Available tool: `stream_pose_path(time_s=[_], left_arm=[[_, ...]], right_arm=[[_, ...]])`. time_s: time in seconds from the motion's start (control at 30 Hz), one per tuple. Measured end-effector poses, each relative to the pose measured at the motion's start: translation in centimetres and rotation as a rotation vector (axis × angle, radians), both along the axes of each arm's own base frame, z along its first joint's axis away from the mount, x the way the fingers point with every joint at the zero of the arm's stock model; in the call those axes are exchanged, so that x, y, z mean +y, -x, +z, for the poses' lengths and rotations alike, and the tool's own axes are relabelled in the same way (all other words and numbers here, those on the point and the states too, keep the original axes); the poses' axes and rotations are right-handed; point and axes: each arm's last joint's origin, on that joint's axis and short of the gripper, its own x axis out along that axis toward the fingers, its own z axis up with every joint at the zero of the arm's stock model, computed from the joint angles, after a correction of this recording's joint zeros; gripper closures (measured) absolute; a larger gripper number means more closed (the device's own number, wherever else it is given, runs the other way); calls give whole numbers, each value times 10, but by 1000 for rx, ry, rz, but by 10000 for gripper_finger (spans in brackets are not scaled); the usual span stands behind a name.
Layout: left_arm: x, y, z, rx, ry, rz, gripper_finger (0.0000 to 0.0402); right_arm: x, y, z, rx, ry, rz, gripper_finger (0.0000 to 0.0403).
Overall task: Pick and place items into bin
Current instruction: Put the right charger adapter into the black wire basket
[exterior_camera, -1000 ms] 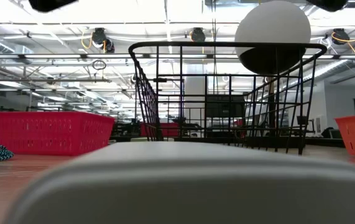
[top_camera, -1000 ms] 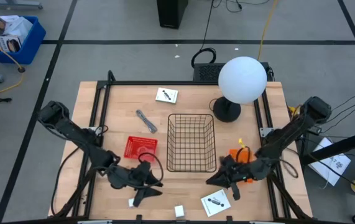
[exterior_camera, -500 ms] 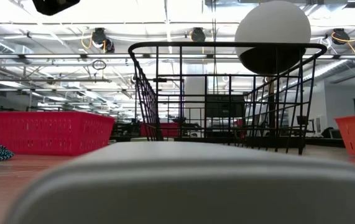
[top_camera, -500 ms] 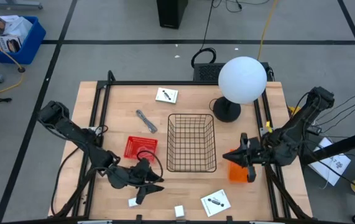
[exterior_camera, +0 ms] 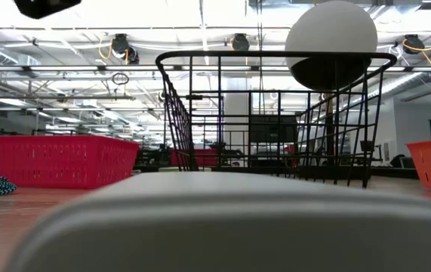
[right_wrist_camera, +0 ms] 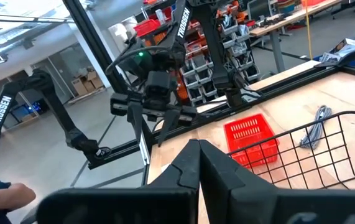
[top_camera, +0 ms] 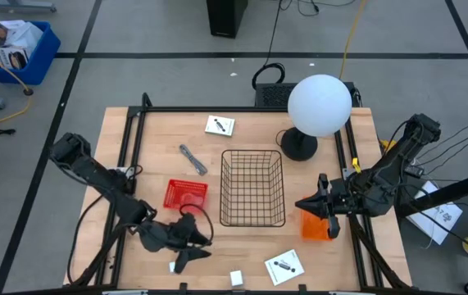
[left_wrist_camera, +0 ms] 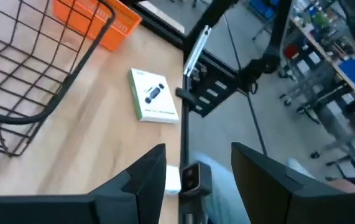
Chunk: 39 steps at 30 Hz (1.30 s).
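Note:
My left gripper (top_camera: 195, 249) (left_wrist_camera: 197, 163) hangs open near the table's near edge, left of the black wire basket (top_camera: 252, 188). A tiny white block (top_camera: 174, 266) lies just beside it on the near side, another (top_camera: 236, 278) (left_wrist_camera: 172, 179) at the near edge. One white card (top_camera: 284, 265) (left_wrist_camera: 154, 94) lies flat near the near edge, the other (top_camera: 219, 125) at the far side. The grey bent piece (top_camera: 193, 160) (right_wrist_camera: 317, 127) lies left of the basket. My right gripper (top_camera: 300, 205) (right_wrist_camera: 199, 160) is shut, empty, at the basket's right side. A teal-and-black thing shows at the low view's left edge.
A red basket (top_camera: 186, 194) sits left of the wire basket, an orange bin (top_camera: 317, 226) to its right under my right arm. A white globe lamp (top_camera: 320, 105) stands at the far right. A pale block (exterior_camera: 215, 223) fills the low view's foreground.
My right gripper has risen from beside the near white card and swung toward the far edge, ending level at the wire basket's right side above the orange bin. My left gripper has only shifted slightly in place.

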Motion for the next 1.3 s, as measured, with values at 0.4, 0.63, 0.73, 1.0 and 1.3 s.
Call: stream_pose_path(time_s=[0.4,0.63,0.73,1.0,1.3], left_arm=[[-12,-42,-15,30,220,386,215],[-35,-69,26,76,529,452,215],[-33,-69,24,145,376,439,215],[-24,-67,7,336,637,565,215],[-17,-98,-17,607,685,595,215]], right_arm=[[0,0,0,2,2,0,403],[0,0,0,2,2,0,403],[0,0,0,2,2,0,403],[0,0,0,2,2,0,403],[0,0,0,2,2,0,403]])
